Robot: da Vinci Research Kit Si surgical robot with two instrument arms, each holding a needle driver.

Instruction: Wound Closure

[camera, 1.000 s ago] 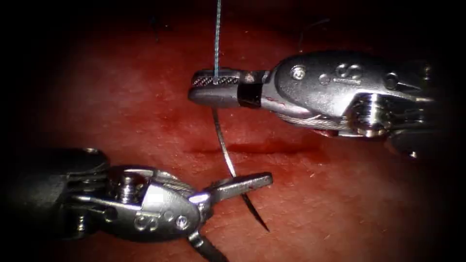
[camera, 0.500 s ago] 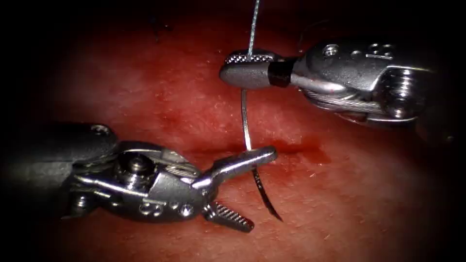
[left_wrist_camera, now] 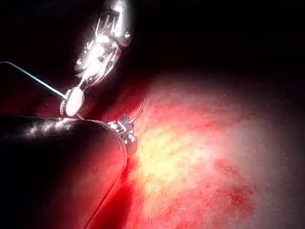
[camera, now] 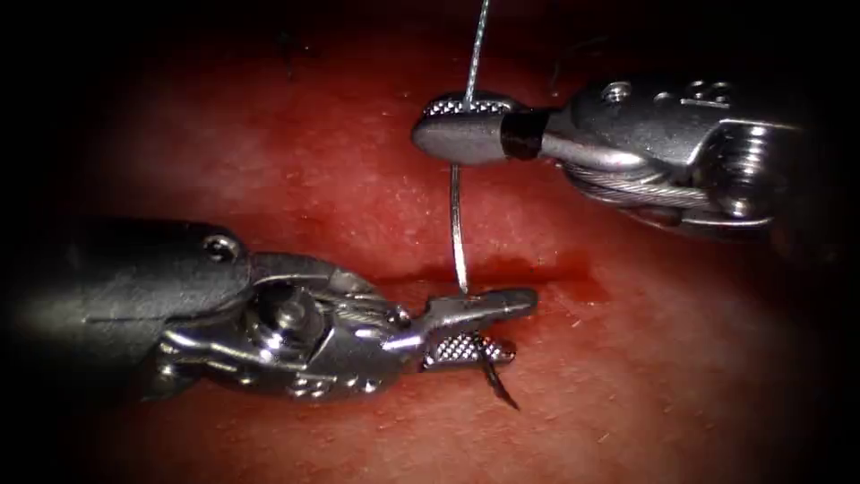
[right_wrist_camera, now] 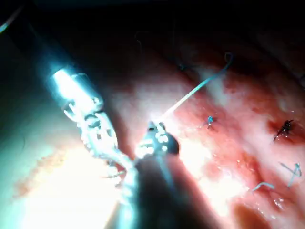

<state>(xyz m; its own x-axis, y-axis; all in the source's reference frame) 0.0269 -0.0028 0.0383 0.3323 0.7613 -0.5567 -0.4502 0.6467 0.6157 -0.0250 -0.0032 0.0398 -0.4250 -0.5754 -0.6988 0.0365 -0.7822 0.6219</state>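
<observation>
right hand (camera: 466, 125): clamps needle (camera: 458, 233) at its thread (camera: 477, 45) end | left hand (camera: 479, 327): closes on needle near tip | needle: clear of tissue (camera: 313, 170), over cut (camera: 528, 269) | handling: stiff, thin, slippery; likely twists unless gripped mid-curve

1. Endoscope light pools on the central tissue (camera: 296, 179) and falls away to black at every edge.
2. Glare flashes off the right pincer (camera: 423, 124) and the needle (camera: 457, 224); the left pincer (camera: 520, 324) gleams more dimly.
3. In both wrist views, harsh light burns the tissue out to white.
</observation>
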